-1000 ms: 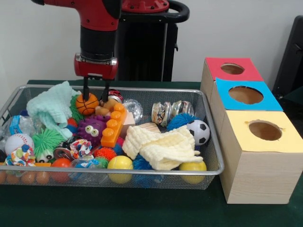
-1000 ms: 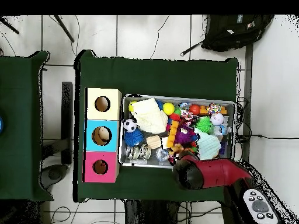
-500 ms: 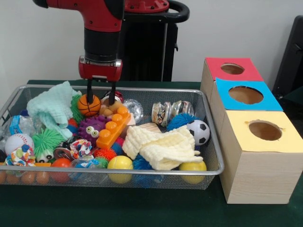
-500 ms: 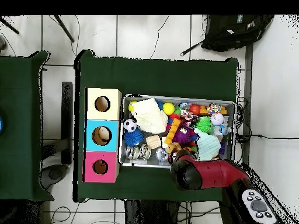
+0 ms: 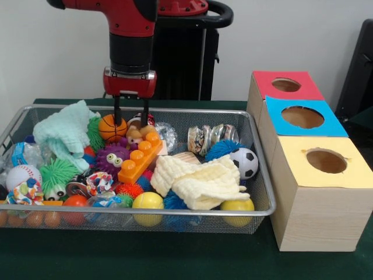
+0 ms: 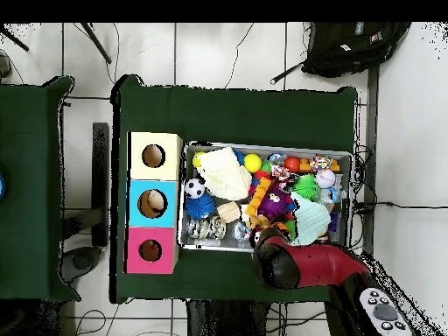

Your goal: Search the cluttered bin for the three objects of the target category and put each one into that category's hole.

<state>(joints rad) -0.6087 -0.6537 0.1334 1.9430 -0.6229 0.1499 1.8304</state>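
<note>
We see a wire mesh bin on a dark green table, filled with mixed toys. At its far left lies a mint green cloth; just right of it sits a small orange basketball. In the middle an orange building brick leans tilted beside a purple googly-eyed ball. A cream waffle cloth covers the near right part, with a soccer ball just beyond it and a blue spiky ball touching that ball's left side. Along the near edge we note two yellow balls, one under the cloth's right corner. A baseball and a green spiky ball lie at the left; crushed cans rest against the far wall.

The gripper hangs over the bin's far middle part with its two fingers apart, holding nothing, one finger in front of the basketball's top.

To the right of the bin stand three wooden boxes in a row, each with a round hole: a red-topped box farthest, a blue-topped box in the middle, and a yellow-topped box nearest.

In the overhead view we see a tiled floor and a black bag lying on it.
</note>
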